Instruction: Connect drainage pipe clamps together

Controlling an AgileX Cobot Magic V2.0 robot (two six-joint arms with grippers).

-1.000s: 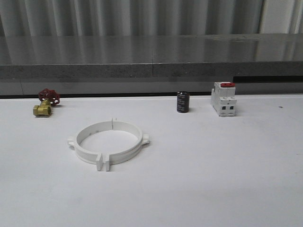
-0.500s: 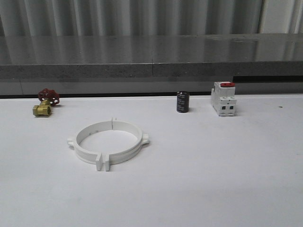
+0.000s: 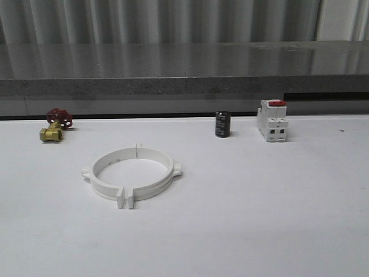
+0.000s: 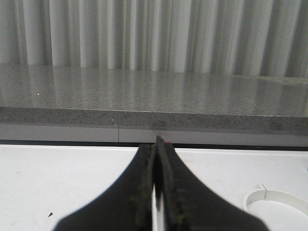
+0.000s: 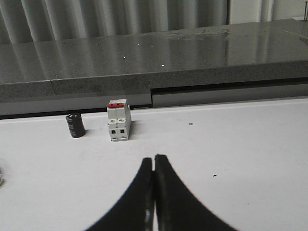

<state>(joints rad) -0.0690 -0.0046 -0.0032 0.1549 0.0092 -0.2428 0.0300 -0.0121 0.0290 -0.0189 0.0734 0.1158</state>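
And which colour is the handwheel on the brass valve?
Red. The handwheel on the brass valve shows best in the front view.

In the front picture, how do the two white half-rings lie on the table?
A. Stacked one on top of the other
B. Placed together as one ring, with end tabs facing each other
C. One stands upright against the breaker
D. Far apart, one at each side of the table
B: the two white half-rings lie flat as one ring on the table, their end tabs meeting at the near and far sides.
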